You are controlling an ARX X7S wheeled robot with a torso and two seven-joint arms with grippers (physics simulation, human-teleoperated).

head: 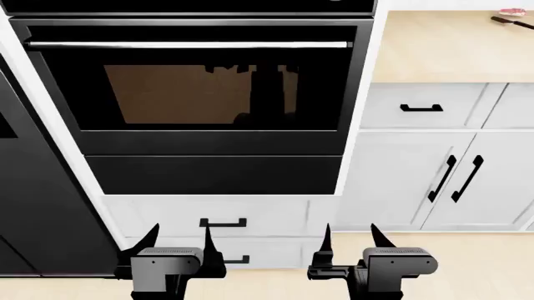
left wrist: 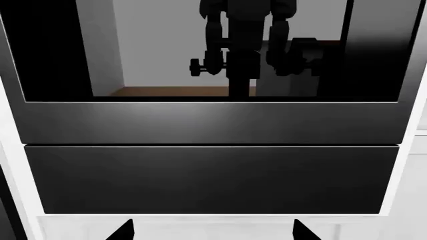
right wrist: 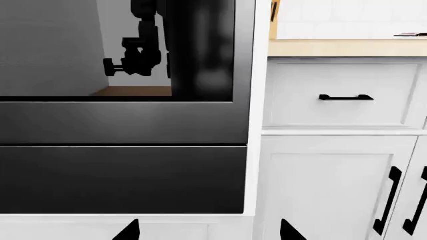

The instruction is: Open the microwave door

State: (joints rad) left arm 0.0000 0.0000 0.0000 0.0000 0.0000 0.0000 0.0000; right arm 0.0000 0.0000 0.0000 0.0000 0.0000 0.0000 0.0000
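Both arms hang low in front of a tall black appliance built into white cabinetry. In the head view the left end effector [head: 177,240] and the right end effector [head: 349,237] sit near the floor, each with its two fingers spread apart and nothing between them.

What fills the frame ahead is an oven door [head: 196,84] with a dark glass window and a long silver handle [head: 187,44] running left to right across its top edge. Below it lies a black drawer panel [head: 215,175]. A second black unit [head: 187,6] shows only as a thin strip at the very top of the head view; that is most likely the microwave, but its door and handle are out of sight, so I cannot tell which side it opens from.

So the target lies up and far from both end effectors, well above them. The left one stands squarely under the appliance column and looks the nearer; the right one sits under its right edge.

To the right are white cabinet doors [head: 434,178] with black pulls, a drawer [head: 421,107] and a pale tabletop [head: 442,50]. A dark panel [head: 34,187] crowds the left side. Open room lies straight up the front of the oven.
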